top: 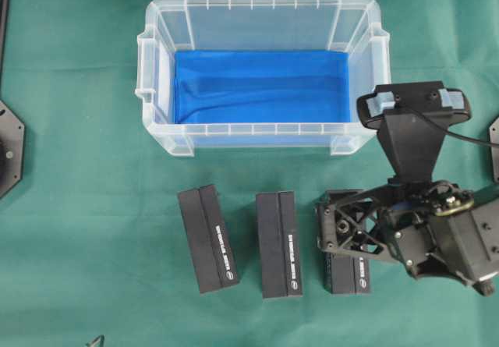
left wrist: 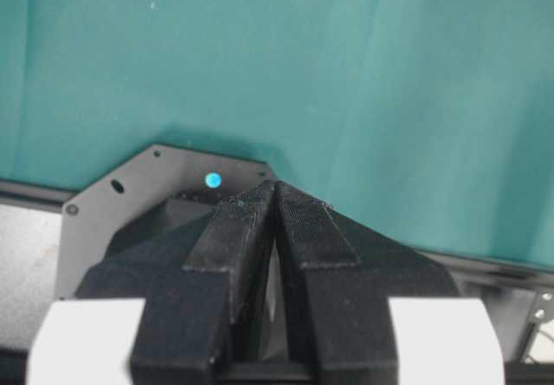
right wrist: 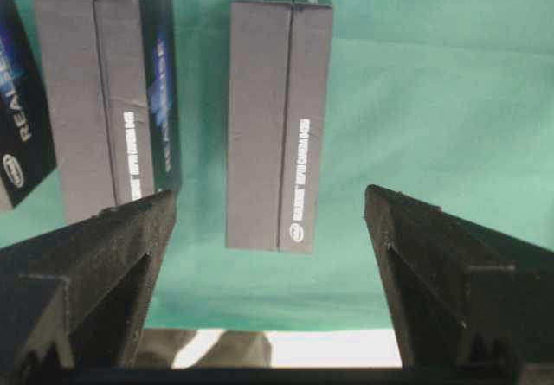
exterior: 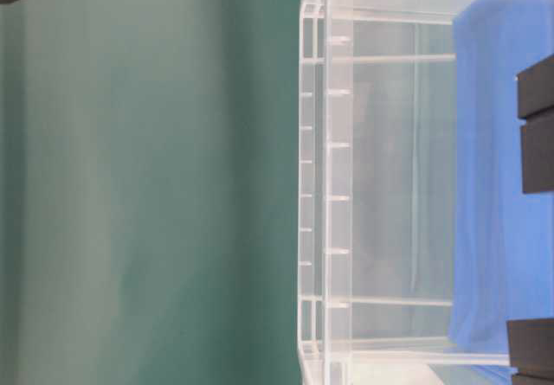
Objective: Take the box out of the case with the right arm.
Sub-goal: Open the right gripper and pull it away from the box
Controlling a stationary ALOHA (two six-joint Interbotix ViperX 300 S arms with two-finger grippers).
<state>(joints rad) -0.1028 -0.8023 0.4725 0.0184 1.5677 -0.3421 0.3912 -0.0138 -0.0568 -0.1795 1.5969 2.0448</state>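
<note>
Clear case [top: 160, 27] emptied | right gripper [right wrist: 270, 221] spread, holding nothing above third box [right wrist: 279, 117] | lift straight, don't nudge boxes

A robotics lab bench draped in plain green cloth [top: 78, 230]; black robot arm base plates [top: 9, 148] at its edges.

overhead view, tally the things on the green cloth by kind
black rectangular cardboard boxes: 3, one partly under the right arm
clear plastic tub with a blue sheet lining: 1
total: 4
</note>
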